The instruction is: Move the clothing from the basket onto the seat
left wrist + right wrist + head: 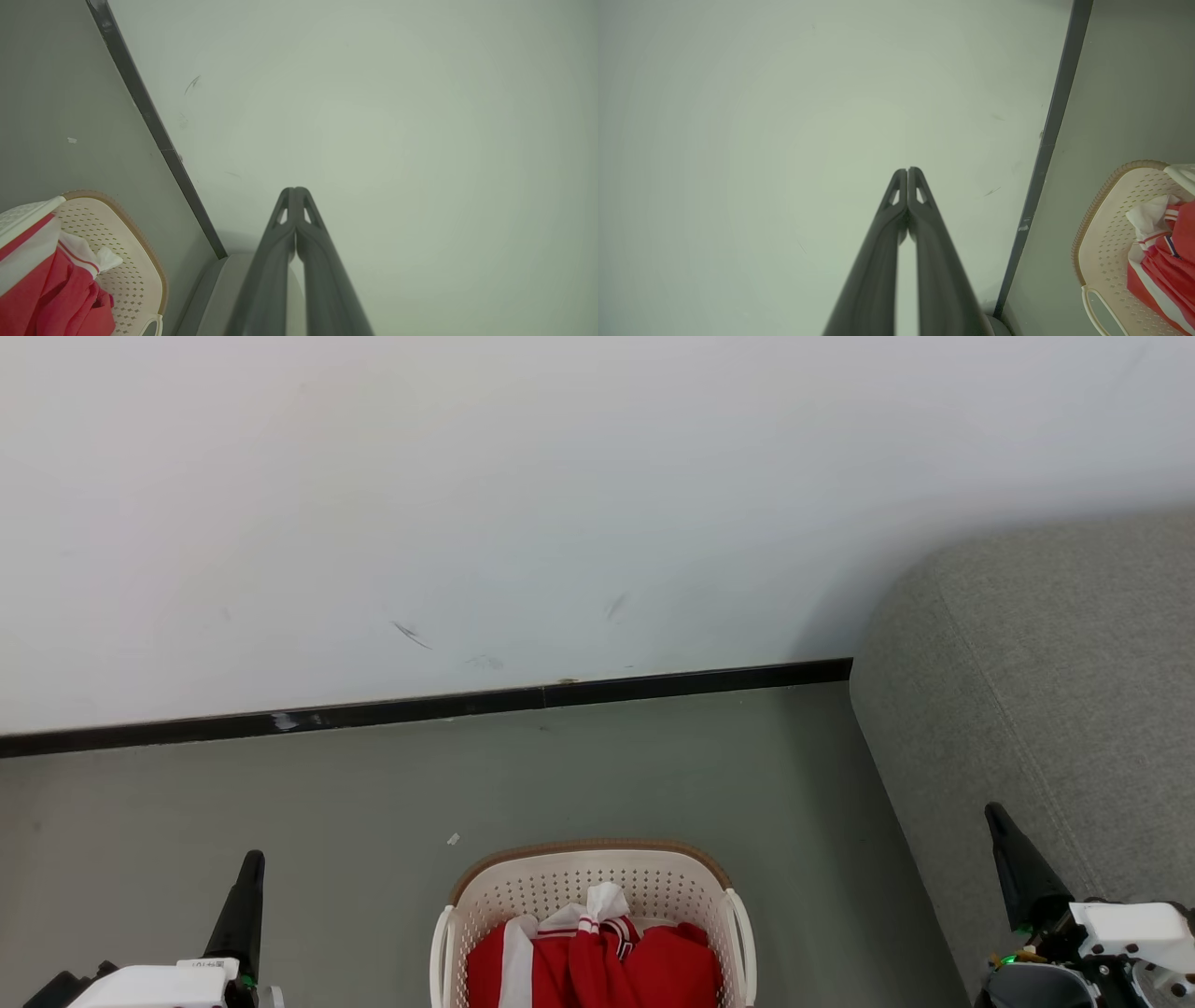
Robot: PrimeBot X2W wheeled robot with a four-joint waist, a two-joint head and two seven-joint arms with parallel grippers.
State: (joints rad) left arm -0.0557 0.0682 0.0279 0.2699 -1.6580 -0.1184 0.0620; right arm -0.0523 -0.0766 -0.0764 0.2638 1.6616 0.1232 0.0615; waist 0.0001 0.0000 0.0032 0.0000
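The left pincer [295,190] and right pincer [907,170] are pressed together; one should spread wide, then pinch the clothing [597,961] deep in the basket [588,847].

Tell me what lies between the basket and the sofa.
A bare strip of grey floor lies between the basket and the sofa; the head view shows it.

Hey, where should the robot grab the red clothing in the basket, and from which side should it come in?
Grip the white-trimmed bunch sticking up from the clothing, coming straight down from above. It rises clear of the rest of the pile, so closing fingers can likely pinch it. The basket walls ring the pile, so a sideways approach looks blocked.
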